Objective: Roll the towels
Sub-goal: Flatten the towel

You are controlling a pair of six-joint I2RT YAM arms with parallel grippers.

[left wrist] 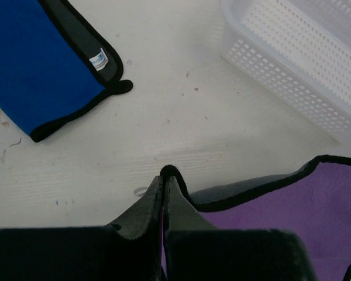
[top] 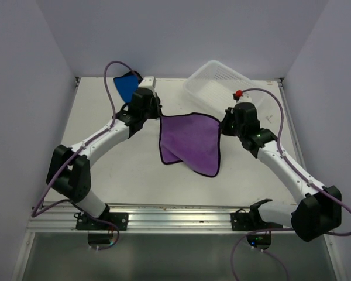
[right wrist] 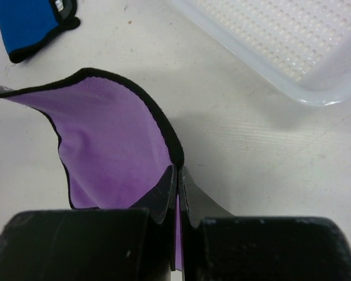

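A purple towel with black edging hangs stretched between my two grippers above the middle of the table, its lower part drooping toward the front. My left gripper is shut on the towel's far left corner, the black hem poking out past the fingertips. My right gripper is shut on the far right corner of the purple towel. A bright blue towel with black edging lies flat at the back left, and its corner also shows in the left wrist view.
A white perforated plastic basket sits tilted at the back right, close behind the right gripper. White walls close in the table on three sides. A metal rail runs along the front edge.
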